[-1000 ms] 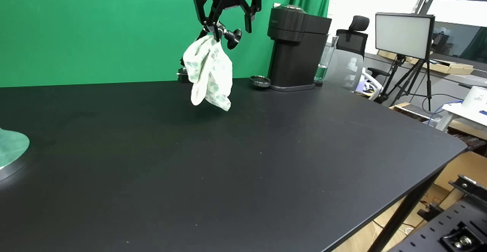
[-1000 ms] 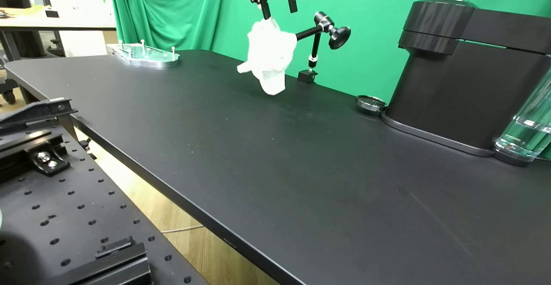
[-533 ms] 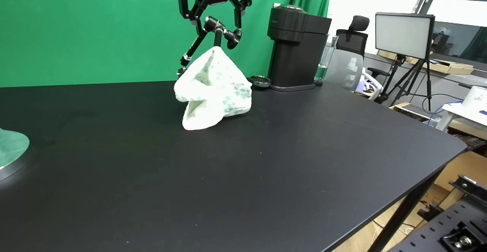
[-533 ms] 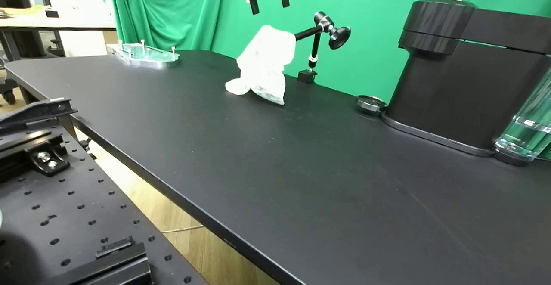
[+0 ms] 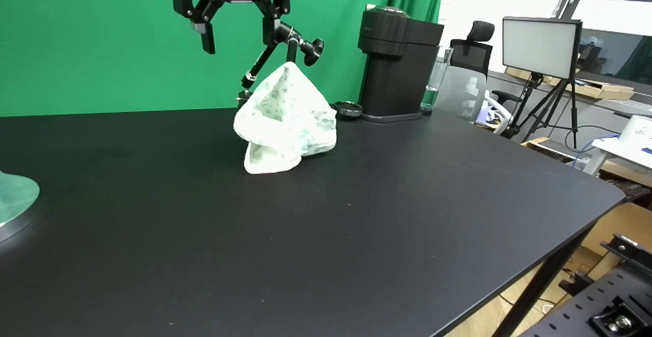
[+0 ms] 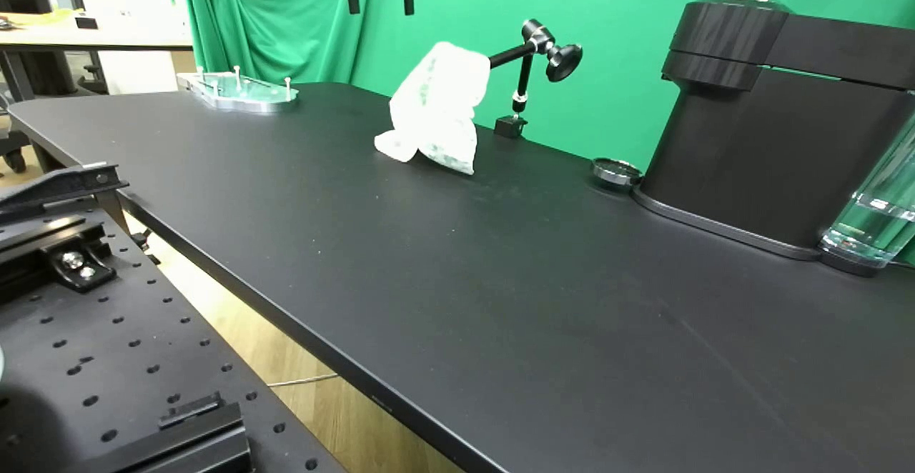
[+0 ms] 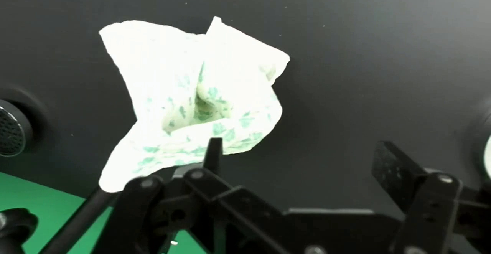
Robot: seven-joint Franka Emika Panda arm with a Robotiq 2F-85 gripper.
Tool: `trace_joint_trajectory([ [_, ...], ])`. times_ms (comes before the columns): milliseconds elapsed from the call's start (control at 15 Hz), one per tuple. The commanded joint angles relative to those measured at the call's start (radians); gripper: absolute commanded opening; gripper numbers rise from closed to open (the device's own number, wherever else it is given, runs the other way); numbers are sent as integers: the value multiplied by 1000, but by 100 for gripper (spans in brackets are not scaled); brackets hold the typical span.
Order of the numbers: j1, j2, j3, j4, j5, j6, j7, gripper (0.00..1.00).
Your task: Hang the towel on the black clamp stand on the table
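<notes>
The white towel (image 5: 290, 118) with green prints hangs over the end of the black clamp stand's arm (image 5: 293, 52). It also drapes there in the other views (image 6: 439, 105) (image 7: 153, 77). Its lower folds come down close to the table; I cannot tell whether they touch. The clamp stand (image 6: 524, 80) stands at the table's back edge, and its rod (image 7: 80, 219) runs under the towel in the wrist view. My gripper (image 5: 238, 46) is open and empty, above the towel and off to one side. It also shows at the top in an exterior view (image 6: 382, 8) and in the wrist view (image 7: 299, 144).
A tall black machine (image 5: 400, 67) with a clear water tank (image 6: 876, 208) stands near the stand. A small round metal dish (image 6: 616, 171) sits at its foot. A clear plate with posts (image 6: 243, 94) lies at the table's far end. A green curtain (image 5: 127, 41) hangs behind.
The gripper has opened and let go of the towel, then moved sideways away from the stand. The towel has dropped lower, spread out, and now hangs on the stand's arm.
</notes>
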Motion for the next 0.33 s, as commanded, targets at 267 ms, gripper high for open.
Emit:
trace_joint_trajectory([
  [267,6,-14,41,-16,122,-79,-210,100],
])
